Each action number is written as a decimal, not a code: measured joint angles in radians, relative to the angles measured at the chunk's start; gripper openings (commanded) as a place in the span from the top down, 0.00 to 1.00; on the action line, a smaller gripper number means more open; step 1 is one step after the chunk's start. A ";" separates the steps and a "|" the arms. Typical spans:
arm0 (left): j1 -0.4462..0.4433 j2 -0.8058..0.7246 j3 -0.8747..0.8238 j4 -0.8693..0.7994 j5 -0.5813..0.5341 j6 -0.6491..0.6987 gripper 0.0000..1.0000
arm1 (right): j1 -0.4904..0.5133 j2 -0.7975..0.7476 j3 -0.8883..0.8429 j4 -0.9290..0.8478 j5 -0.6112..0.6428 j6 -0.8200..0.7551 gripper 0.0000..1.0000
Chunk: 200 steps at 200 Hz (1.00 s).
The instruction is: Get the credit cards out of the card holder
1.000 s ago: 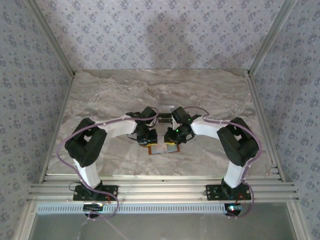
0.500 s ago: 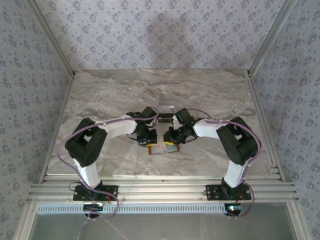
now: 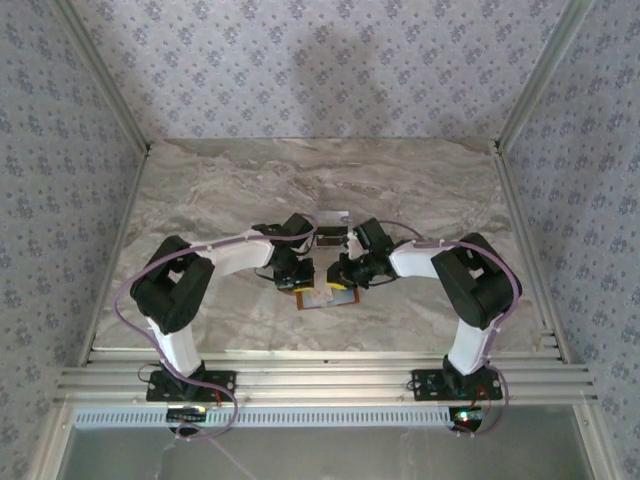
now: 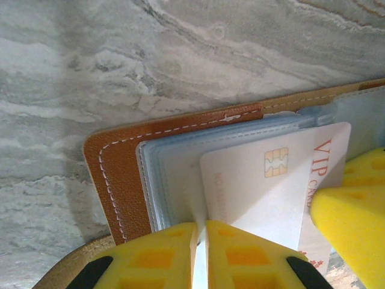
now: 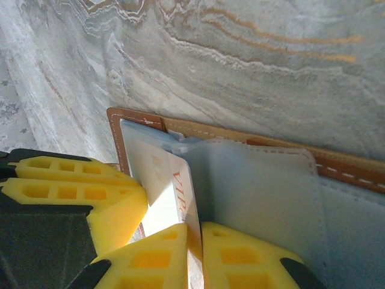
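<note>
The card holder (image 4: pixel 120 162) (image 3: pixel 325 297) lies open on the marble table, orange-brown leather with a pale grey-blue inner face (image 5: pixel 258 192). From above it sits between both arms. A whitish credit card (image 4: pixel 264 192) with a gold chip and red "VIP" lettering sticks partly out of a pocket. My left gripper (image 4: pixel 201 232) is shut on the thin pale inner sleeve right beside the card's edge. My right gripper (image 5: pixel 197 238) is shut on the card's (image 5: pixel 174 186) opposite edge. The two grippers (image 3: pixel 297 283) (image 3: pixel 343 283) nearly touch over the holder.
A small tray-like object (image 3: pixel 331 236) holding something dark sits just behind the grippers. The marble table (image 3: pixel 220 190) stretches wide to the back and sides, fenced by aluminium rails (image 3: pixel 110 240) and patterned walls.
My right gripper has shifted slightly and closed its fingers on the card's edge. The left gripper and the holder have stayed put.
</note>
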<state>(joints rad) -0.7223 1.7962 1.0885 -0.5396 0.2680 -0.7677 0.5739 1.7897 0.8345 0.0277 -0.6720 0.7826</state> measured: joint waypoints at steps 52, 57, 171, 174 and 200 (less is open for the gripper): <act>0.000 0.000 0.000 0.001 -0.003 0.000 0.86 | -0.018 -0.034 -0.005 -0.033 0.010 -0.020 0.89; 0.000 0.000 0.000 0.001 -0.003 0.000 0.86 | -0.023 -0.039 -0.006 -0.040 0.010 -0.024 0.89; 0.000 -0.012 0.000 -0.002 -0.007 0.001 0.82 | -0.116 -0.214 0.035 -0.318 0.067 -0.204 1.00; 0.000 -0.014 0.000 -0.003 -0.008 0.004 0.82 | -0.119 -0.218 0.043 -0.333 0.071 -0.217 1.00; 0.000 -0.029 0.010 -0.025 -0.026 0.016 0.80 | -0.143 -0.239 0.145 -0.456 0.104 -0.338 1.00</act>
<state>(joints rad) -0.7223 1.7676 1.0981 -0.5648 0.2417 -0.7517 0.4309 1.5505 0.9791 -0.4282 -0.5682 0.4442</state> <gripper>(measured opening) 0.188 0.062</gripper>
